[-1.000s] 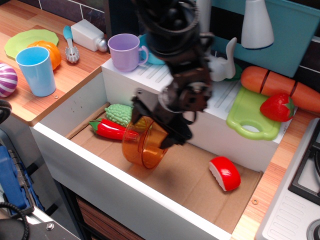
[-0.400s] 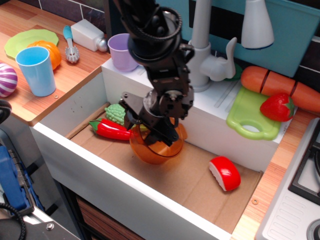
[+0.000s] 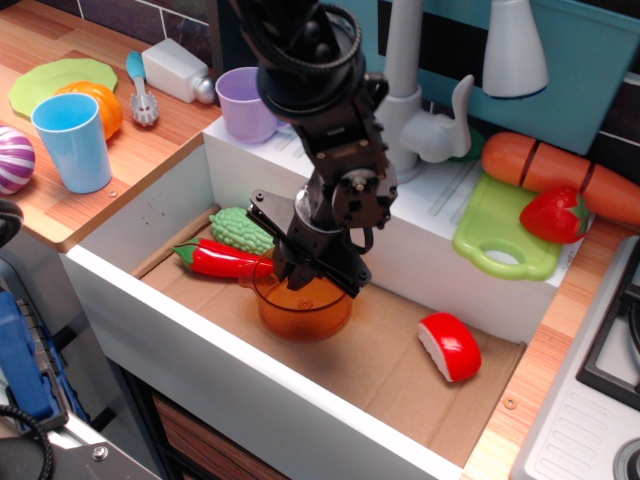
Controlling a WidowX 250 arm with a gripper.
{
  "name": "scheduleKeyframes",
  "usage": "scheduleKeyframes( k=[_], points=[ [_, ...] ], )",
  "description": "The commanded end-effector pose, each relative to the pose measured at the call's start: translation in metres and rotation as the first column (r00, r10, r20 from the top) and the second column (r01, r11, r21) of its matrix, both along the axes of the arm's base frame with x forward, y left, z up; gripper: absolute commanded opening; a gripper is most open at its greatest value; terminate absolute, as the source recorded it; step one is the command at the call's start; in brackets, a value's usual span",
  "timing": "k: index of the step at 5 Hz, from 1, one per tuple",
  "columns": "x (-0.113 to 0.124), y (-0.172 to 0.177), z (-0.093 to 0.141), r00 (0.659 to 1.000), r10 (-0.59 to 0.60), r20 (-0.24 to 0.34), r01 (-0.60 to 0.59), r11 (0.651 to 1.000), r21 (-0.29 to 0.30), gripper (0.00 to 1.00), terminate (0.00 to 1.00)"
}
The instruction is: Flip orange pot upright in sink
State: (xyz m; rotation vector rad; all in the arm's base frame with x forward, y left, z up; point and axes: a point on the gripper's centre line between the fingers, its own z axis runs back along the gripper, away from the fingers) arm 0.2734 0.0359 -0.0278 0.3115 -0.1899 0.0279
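Note:
The translucent orange pot point(image 3: 300, 315) stands upright, mouth up, on the brown floor of the sink point(image 3: 385, 372), left of the middle. My gripper point(image 3: 312, 272) reaches down from above and is closed on the pot's far rim, with its black fingers covering the back of the opening. The pot's base rests on the floor, or just above it.
A red pepper point(image 3: 222, 259) and a green bumpy vegetable point(image 3: 240, 228) lie just left of the pot. A red-and-white piece point(image 3: 450, 346) lies to its right. The white faucet point(image 3: 405, 90) and lilac mug point(image 3: 245, 103) stand behind. A blue cup point(image 3: 72, 140) stands on the left counter.
The pot, held tilted on its side a second ago, has been turned mouth up and lowered onto the sink floor. The gripper rotated and moved down with it.

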Motion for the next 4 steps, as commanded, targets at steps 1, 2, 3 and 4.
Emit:
scheduleKeyframes(
  k=[1,2,3,4],
  points=[
    [-0.0004,-0.0078,0.0131,0.996,0.021,0.083,-0.012,0.995,-0.104,0.00,0.00],
    [-0.0021,-0.0108,0.0094,0.992,0.036,0.118,-0.011,0.978,-0.209,1.00,0.00],
    [0.0030,-0.0170,0.0174,0.990,0.088,0.106,-0.047,0.940,-0.339,1.00,0.00],
    [0.0030,-0.0170,0.0174,0.990,0.088,0.106,-0.047,0.940,-0.339,1.00,1.00]
  ],
)
